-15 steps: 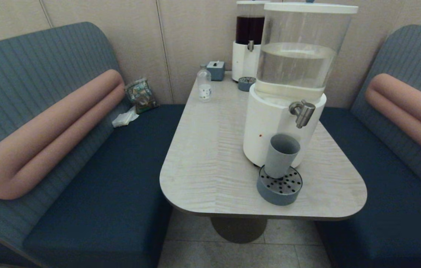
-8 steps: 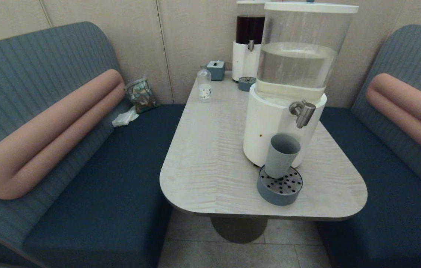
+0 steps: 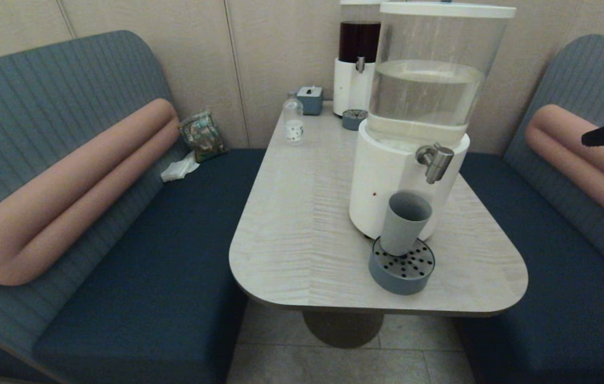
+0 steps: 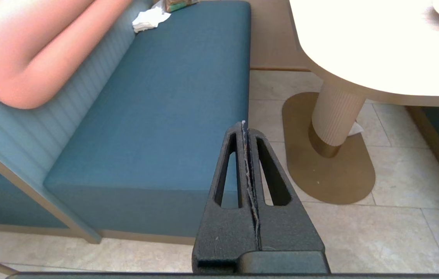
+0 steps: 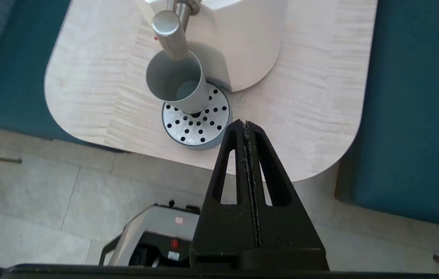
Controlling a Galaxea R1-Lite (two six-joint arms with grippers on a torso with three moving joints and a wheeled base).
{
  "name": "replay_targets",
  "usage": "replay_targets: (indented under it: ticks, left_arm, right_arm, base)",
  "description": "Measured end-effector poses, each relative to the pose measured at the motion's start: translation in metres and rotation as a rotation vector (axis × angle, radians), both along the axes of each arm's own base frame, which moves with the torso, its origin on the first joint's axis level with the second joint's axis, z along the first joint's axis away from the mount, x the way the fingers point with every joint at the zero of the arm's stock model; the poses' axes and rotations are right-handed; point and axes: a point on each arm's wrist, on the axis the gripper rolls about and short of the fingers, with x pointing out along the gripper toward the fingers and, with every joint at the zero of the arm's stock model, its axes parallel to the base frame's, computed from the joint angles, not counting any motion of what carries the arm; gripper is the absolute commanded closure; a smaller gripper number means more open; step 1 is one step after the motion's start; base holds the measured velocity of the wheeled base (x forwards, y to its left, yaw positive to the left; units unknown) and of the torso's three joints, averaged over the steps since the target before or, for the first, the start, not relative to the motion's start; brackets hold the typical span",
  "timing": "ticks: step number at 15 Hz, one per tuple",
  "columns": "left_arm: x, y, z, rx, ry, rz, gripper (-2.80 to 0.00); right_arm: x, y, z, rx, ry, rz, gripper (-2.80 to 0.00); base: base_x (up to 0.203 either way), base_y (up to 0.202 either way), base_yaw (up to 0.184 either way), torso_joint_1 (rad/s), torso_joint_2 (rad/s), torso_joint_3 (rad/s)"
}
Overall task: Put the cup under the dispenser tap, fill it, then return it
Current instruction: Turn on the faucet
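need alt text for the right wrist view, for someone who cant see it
The right gripper, fingers shut and empty, hangs high above the table edge. Beyond it, the cup stands upright on the round perforated tray, under the dispenser tap. Tiled floor and part of the robot's base show beneath.

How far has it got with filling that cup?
Done: the cup stands on the perforated tray below the dispenser tap. It looks empty, so filling hasn't visibly begun. In hand: the right gripper, shut and holding nothing, is high above the table edge. The left gripper is parked low, shut. Left: fill and return it.
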Motion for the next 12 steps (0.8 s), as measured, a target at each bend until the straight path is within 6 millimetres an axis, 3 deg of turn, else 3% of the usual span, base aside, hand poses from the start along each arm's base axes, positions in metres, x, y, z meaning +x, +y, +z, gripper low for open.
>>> replay_targets:
  ticks: [4,12]
  left_arm:
    - [0.000,0.000,0.000,0.000,0.000,0.000,0.00]
    - [0.000,0.000,0.000,0.000,0.000,0.000,0.00]
  right_arm:
    - [0.022,0.012,-0.007,-0.001,0.041,0.046,0.00]
    - [0.042,0.033,-0.006,0.038,0.047,0.164,0.00]
  base:
    - [0.000,0.000,0.000,0.000,0.00,0.000]
    - [0.000,0.000,0.000,0.000,0.00,0.000]
